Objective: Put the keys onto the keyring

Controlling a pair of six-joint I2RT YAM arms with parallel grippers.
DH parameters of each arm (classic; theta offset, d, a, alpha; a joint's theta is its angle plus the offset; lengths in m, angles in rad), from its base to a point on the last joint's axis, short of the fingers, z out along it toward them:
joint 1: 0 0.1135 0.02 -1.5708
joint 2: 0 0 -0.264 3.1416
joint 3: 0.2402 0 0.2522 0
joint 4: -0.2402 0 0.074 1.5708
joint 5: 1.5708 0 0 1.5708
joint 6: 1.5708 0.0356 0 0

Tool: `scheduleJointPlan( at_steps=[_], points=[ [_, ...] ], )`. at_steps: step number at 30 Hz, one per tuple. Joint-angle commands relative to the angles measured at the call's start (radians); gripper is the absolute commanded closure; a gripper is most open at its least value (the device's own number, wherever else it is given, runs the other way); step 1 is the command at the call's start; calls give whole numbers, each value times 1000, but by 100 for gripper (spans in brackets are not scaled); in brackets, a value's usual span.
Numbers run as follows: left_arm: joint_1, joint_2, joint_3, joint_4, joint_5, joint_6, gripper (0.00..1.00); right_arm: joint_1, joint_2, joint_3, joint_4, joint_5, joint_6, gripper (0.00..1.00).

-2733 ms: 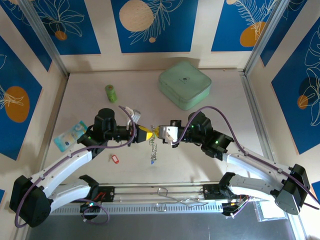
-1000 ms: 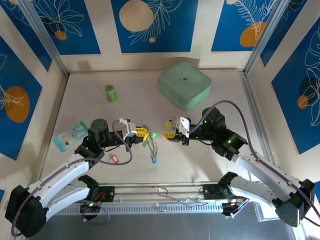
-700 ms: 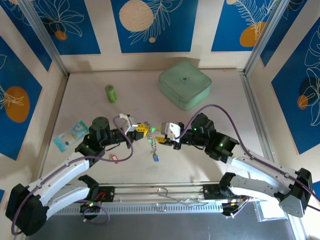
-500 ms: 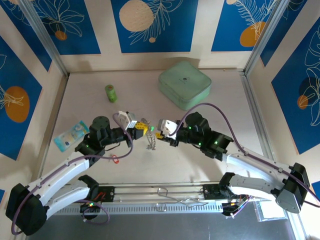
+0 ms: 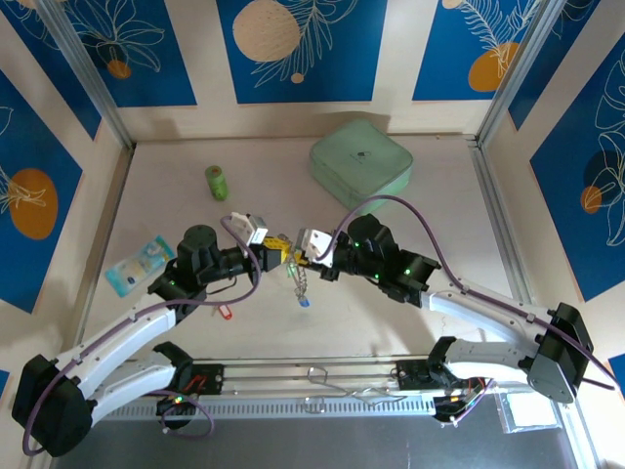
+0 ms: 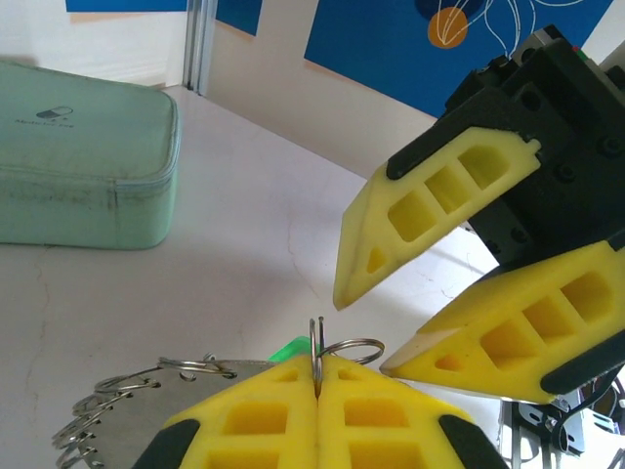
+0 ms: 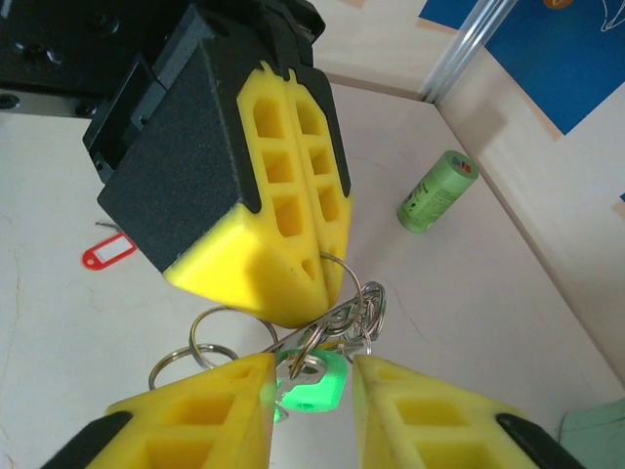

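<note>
My left gripper is shut on a thin wire loop of the keyring, which hangs below it above the table. A blue-tagged key dangles at its lower end. My right gripper faces the left one tip to tip. Its jaws stand apart on either side of a green-tagged key that hangs in the cluster of rings. A red-tagged key lies on the table under the left arm.
A pale green box sits at the back right. A green cylinder stands at the back left. A blue and white packet lies at the left, and a metal rail runs along the near edge.
The right gripper has come left until it meets the left gripper's tips, and its jaws have narrowed around the green-tagged key. The left gripper has kept hold of the keyring.
</note>
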Motion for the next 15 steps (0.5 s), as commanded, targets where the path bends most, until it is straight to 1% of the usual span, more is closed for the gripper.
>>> scheduleJointPlan(
  at_steps=[1,5,11,15],
  points=[
    [-11,-4,42,28,3,-14,100,8,1,36,19,14,-9,77],
    [-13,-1,44,32,11,-14,100,10,0,39,5,-2,-18,85],
    [-13,5,46,50,22,-19,100,15,6,43,-14,-20,-31,89],
    [-13,6,49,58,28,-21,100,20,8,46,-26,-29,-40,97]
  ],
)
